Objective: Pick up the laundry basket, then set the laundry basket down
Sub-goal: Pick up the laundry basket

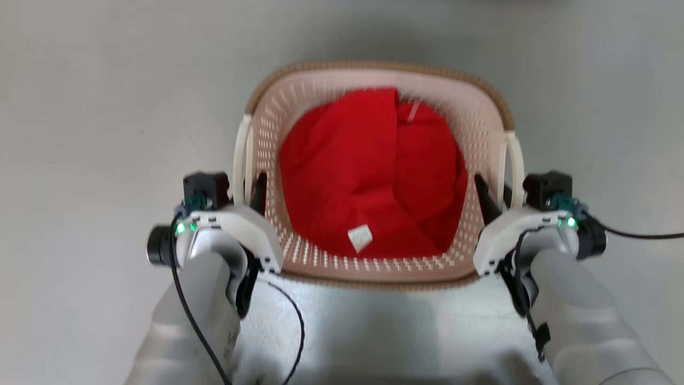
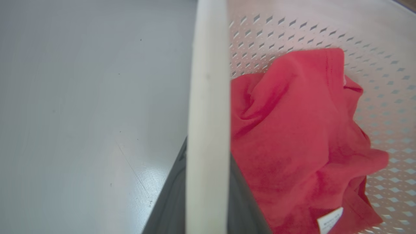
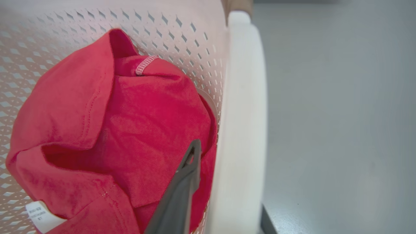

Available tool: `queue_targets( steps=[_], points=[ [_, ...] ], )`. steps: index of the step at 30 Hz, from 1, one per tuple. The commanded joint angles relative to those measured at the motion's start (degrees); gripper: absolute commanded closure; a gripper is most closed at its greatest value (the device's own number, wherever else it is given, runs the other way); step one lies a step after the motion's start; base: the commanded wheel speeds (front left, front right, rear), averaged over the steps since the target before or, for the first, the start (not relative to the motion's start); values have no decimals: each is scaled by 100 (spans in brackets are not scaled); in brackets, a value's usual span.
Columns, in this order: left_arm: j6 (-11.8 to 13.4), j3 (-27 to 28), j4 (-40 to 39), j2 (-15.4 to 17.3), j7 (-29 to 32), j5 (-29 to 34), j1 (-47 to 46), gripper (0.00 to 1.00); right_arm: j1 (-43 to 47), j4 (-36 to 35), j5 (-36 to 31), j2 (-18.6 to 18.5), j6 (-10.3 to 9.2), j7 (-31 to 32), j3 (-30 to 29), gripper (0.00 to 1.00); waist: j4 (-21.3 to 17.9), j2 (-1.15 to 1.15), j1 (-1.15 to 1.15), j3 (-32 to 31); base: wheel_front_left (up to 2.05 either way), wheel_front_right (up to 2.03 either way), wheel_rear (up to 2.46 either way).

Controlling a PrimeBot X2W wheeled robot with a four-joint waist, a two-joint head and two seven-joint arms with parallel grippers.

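While our left gripper (image 1: 248, 188) and right gripper (image 1: 494, 191) are pinched shut on its white handles (image 1: 241, 155), lower left and right, we judge the stiff basket (image 1: 374, 67) light (just red cloth (image 1: 368, 176) inside) and rightly held.

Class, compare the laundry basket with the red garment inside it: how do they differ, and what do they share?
The laundry basket is pale pink with perforated walls and a brown rim; the red garment is plain red. The basket keeps a regular rounded shape; the garment lies crumpled and folded. Shared: white parts, the basket's handles and the garment's label.
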Motion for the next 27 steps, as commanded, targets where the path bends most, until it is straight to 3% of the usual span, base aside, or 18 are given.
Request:
queue_targets(
  steps=[1,10,19,27],
  points=[
    [2,56,2,265,-35,-60,262,100,323,52,14,-8,57,-36,179,100,17,0,0,-326,0,0,0],
    [37,-439,658,265,-35,-673,906,100,780,597,855,-8,57,30,854,100,-82,0,0,-1685,0,0,0],
    [20,-1036,1162,265,-19,-1121,1581,100,1529,727,1505,-8,57,441,1565,100,-174,0,0,-2996,0,0,0],
    [72,-1466,1250,265,58,-1480,2010,100,2023,682,1920,-8,57,646,2062,100,-230,0,0,-3795,0,0,0]
  ],
)
